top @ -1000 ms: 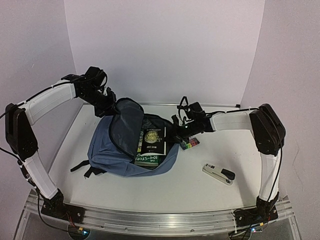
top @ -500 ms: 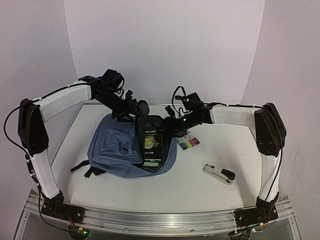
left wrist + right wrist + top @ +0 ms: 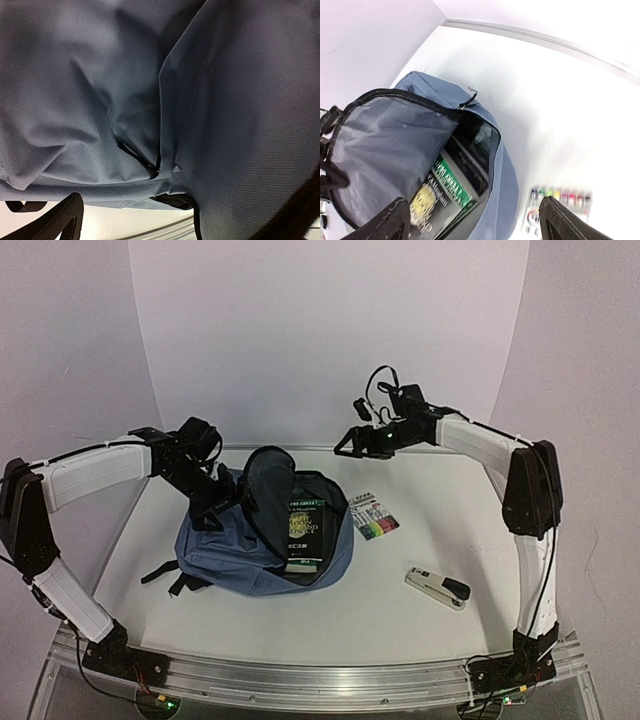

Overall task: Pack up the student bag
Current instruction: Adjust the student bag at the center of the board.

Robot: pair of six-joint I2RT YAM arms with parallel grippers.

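Observation:
The slate-blue student bag (image 3: 230,552) lies on the white table, left of centre. Its main pocket gapes and the grey-lined flap (image 3: 268,480) stands up. Two books (image 3: 305,530) lie inside, one black with a gold emblem and one with a green spine (image 3: 445,185). My left gripper (image 3: 212,506) hangs low against the bag's left side, and its wrist view is filled with blue fabric (image 3: 100,75). Its fingers (image 3: 60,222) stand wide apart, gripping nothing. My right gripper (image 3: 345,445) is raised behind the bag, open and empty, with the pocket below it (image 3: 480,225).
A flat pack of coloured markers (image 3: 376,520) lies just right of the bag, blurred in the right wrist view (image 3: 560,200). A grey and black stapler (image 3: 438,587) rests nearer the front right. Black straps (image 3: 165,575) trail from the bag's left. White walls enclose the table.
Both grippers have opened and let go of the bag. The right arm rose and drew back toward the rear wall. The left arm dropped to the bag's left side; the flap stands up again.

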